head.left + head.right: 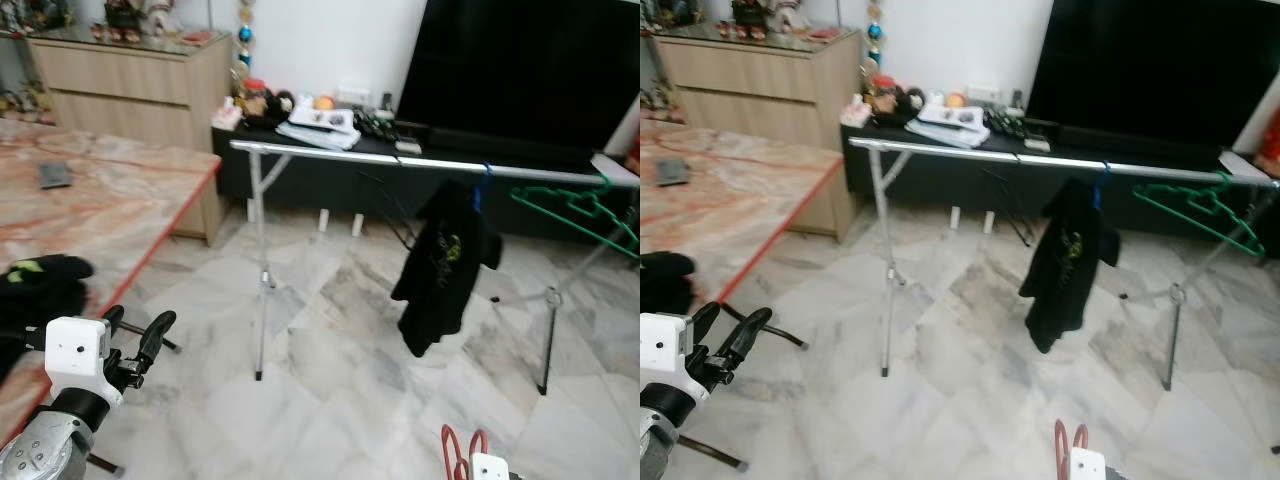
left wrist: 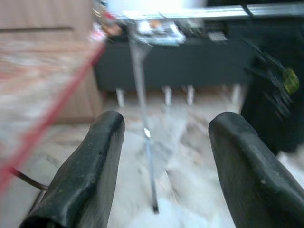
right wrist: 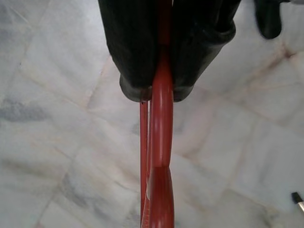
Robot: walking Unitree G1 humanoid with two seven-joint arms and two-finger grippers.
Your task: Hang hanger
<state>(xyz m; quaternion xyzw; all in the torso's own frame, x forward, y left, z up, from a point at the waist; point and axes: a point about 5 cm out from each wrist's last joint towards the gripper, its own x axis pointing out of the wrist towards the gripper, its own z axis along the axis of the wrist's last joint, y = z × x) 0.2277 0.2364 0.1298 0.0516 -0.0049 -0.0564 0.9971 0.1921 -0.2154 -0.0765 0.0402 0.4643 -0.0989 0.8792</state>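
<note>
A red hanger (image 3: 160,142) is pinched between the two black fingers of my right gripper (image 3: 158,92), low over the marble floor; its red loops (image 1: 462,449) show at the bottom of the head view. Ahead stands a silver clothes rail (image 1: 400,160) on folding legs. A black shirt (image 1: 445,262) hangs from it on a blue hanger, with green hangers (image 1: 580,207) at its right end. My left gripper (image 1: 135,335) is raised at the lower left, open, with nothing between its fingers (image 2: 90,171).
A marble-topped table with a red edge (image 1: 160,240) stands close on my left, with black cloth (image 1: 40,285) on it. Behind the rail are a low black TV console (image 1: 330,170) with clutter, a large dark screen (image 1: 520,70) and a wooden cabinet (image 1: 130,85).
</note>
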